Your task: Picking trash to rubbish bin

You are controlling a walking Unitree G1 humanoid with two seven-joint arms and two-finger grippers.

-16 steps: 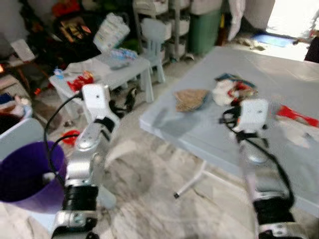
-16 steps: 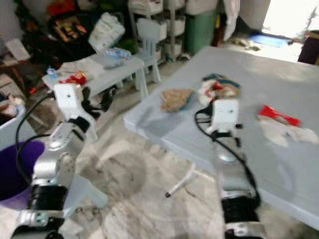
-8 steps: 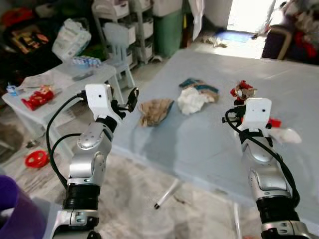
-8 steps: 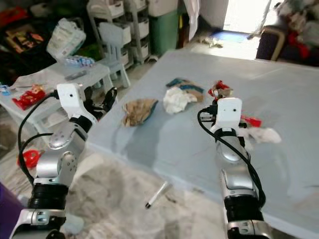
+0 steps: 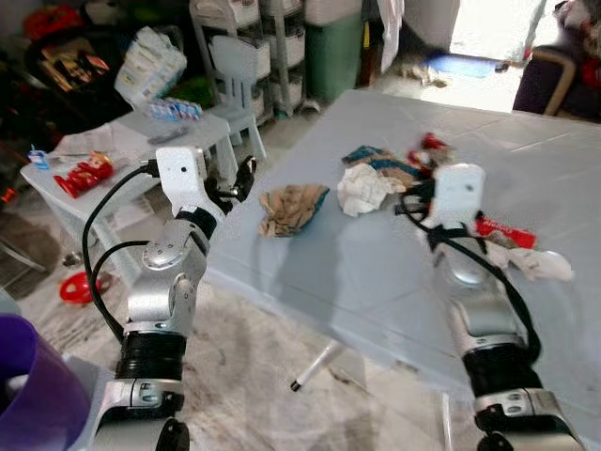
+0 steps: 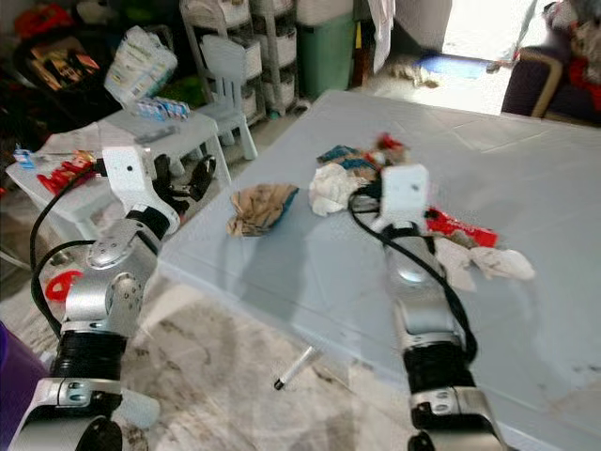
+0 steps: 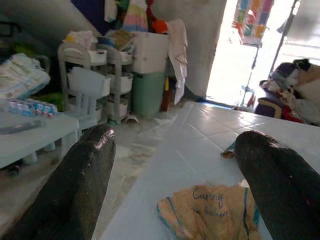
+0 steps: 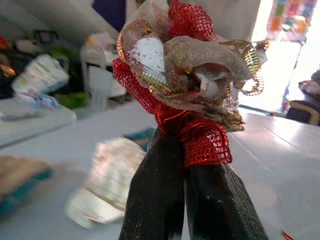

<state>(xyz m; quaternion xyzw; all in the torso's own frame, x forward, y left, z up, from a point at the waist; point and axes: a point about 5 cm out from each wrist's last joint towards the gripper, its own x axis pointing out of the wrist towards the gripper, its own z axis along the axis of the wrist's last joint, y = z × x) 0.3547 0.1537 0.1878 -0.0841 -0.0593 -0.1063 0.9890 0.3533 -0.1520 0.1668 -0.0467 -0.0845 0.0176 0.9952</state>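
My right gripper is shut on a red and gold mesh ribbon bundle, held just above the grey table near the trash pile. On the table lie a crumpled brown paper bag, a white paper wad, a blue-edged wrapper, a red wrapper and a white tissue. My left gripper hangs open at the table's left edge, just short of the brown bag. A purple bin stands at the lower left.
A low white table with a red packet stands to the left, with a small chair and shelves behind it. A green bin is at the back. On the floor lies a red ring.
The camera has swung from the purple bin and floor toward the table. My right gripper, holding the red bundle, now sits further left, over the trash pile.
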